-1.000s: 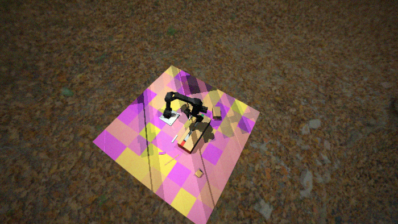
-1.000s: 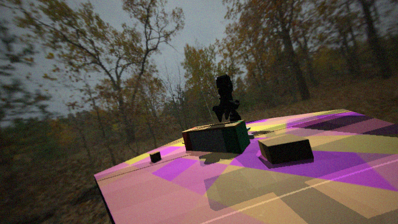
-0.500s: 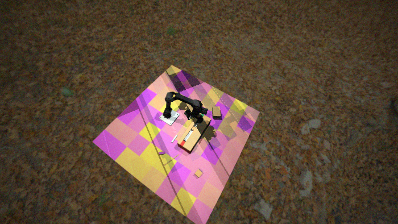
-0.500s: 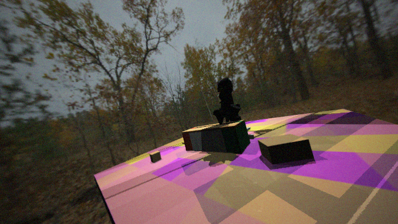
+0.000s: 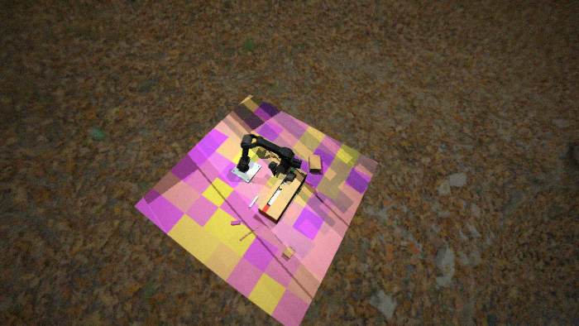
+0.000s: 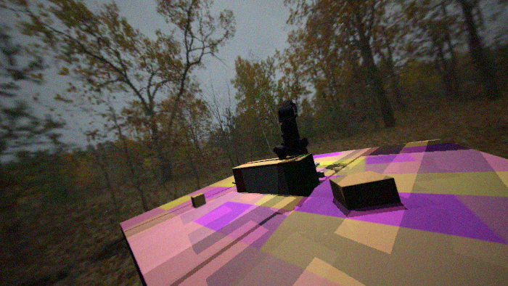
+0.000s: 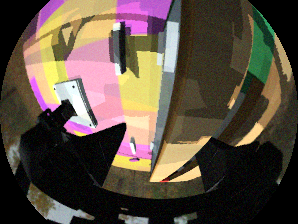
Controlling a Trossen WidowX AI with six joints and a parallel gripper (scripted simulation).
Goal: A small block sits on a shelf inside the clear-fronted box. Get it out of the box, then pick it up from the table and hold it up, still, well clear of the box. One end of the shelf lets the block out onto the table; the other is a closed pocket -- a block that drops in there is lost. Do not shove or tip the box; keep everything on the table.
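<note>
The box (image 5: 292, 198) (image 6: 263, 179) (image 7: 200, 95) stands upright on the patchwork table, with a tan top. It has a red patch (image 5: 265, 208) at one end and a green part (image 7: 261, 45) at the other. My gripper (image 5: 282, 173) (image 7: 158, 128) is open and empty, low over the green-end half of the box. In the wrist view one fingertip is on the table side of the box's long edge and the other is over the box top. The small block on the shelf cannot be made out; shadow and the arm hide much of the inside.
A large tan block (image 5: 315, 163) (image 6: 366, 194) stands beyond the green end. A small tan cube (image 5: 288, 251) (image 6: 198, 200) lies past the red end. A dark bar (image 7: 120, 48), white bar (image 5: 253, 202) (image 7: 132, 145), purple piece (image 5: 236, 222) and thin stick (image 5: 249, 232) lie on the table.
</note>
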